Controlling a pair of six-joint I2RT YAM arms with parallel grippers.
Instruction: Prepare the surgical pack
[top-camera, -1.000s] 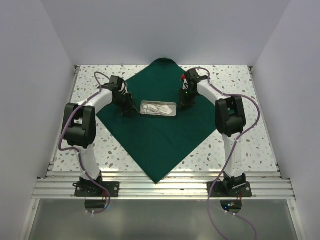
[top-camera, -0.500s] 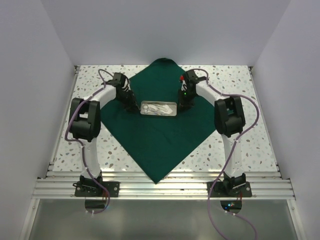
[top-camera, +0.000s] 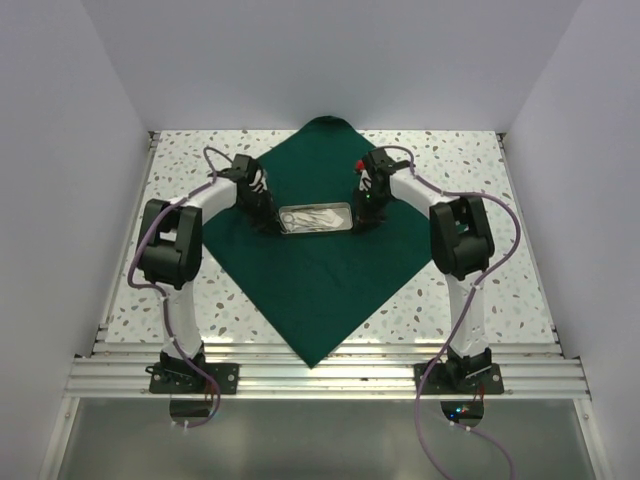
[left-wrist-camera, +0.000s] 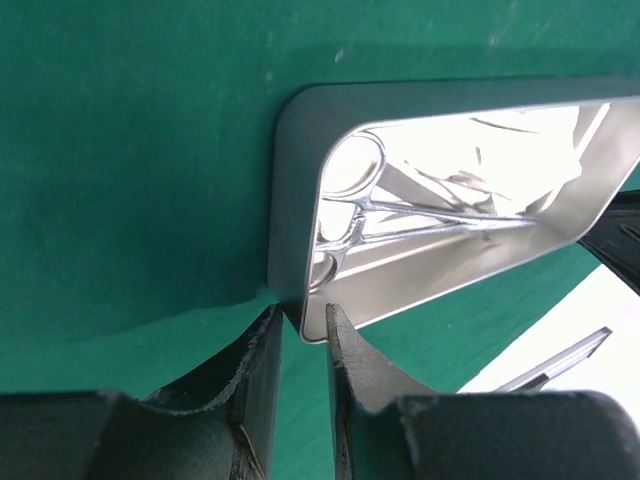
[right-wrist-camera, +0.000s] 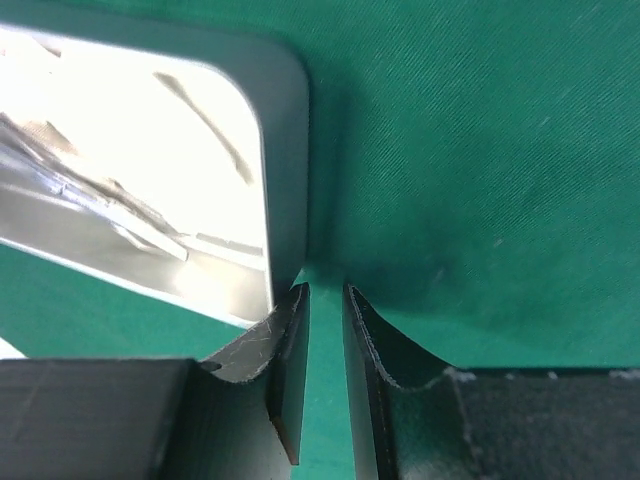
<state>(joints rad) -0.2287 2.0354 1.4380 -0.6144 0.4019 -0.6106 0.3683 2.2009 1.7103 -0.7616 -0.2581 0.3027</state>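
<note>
The dark green cloth (top-camera: 330, 290) lies flat on the speckled desk (top-camera: 480, 290), turned as a diamond with its corners at 12, 3, 6 and 9 o'clock. The 6 o'clock corner reaches over the desk's near edge. A small metal tray (top-camera: 318, 230) sits on the cloth a little toward 12 o'clock of the cloth's middle, holding steel instruments (top-camera: 312, 216), one with ring handles (left-wrist-camera: 345, 170).

The left fingers (top-camera: 270, 222) are down at the tray's 9 o'clock end. The left wrist view shows them drawn narrow, with the corner of the tray's rim (left-wrist-camera: 300, 180) showing between their tips (left-wrist-camera: 262, 370).

The right fingers (top-camera: 363, 214) are at the 3 o'clock end, also narrow. One tip (right-wrist-camera: 285, 350) meets the rim's corner (right-wrist-camera: 285, 130), with cloth showing in the gap. It is unclear whether they grip the tray.
</note>
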